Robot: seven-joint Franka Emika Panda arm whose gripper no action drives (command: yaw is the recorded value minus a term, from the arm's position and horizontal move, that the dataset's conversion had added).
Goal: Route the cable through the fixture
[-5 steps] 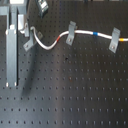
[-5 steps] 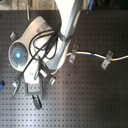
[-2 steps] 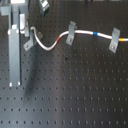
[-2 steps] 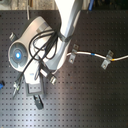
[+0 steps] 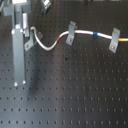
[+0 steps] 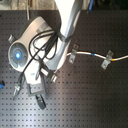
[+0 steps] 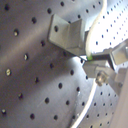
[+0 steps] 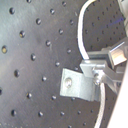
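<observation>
a: start at the front. what's on the board (image 5: 75,100)?

b: the near edge is bare holes. the tall grey shape toward the first exterior view's left edge of the board is the robot's own arm and gripper, reaching down.

a: and the claw?

b: on that arm. in both wrist views the gripper (image 8: 97,70) looks pressed together on the cable (image 8: 81,35), pinching the white cord between its metal tips.

a: where's the fixture?

b: the fixture (image 7: 67,32) sits right beside those tips. the cable curves past its side, just beside it. i can't tell if they touch, but the cord isn't inside the tab, so i'd judge that step not yet done.

a: further back?

b: in the first exterior view the cable sags from the claw, then rises to the middle clip (image 5: 70,34) along the board's far edge. it seems to pass through that clip. next comes the blue band (image 5: 95,34), and then the cable reaches the end clip (image 5: 115,40) near the far corner on the first exterior view's right.

a: so how far along?

b: roughly two clips look threaded. my guess is that seating the held stretch in the fixture is what's left.
</observation>
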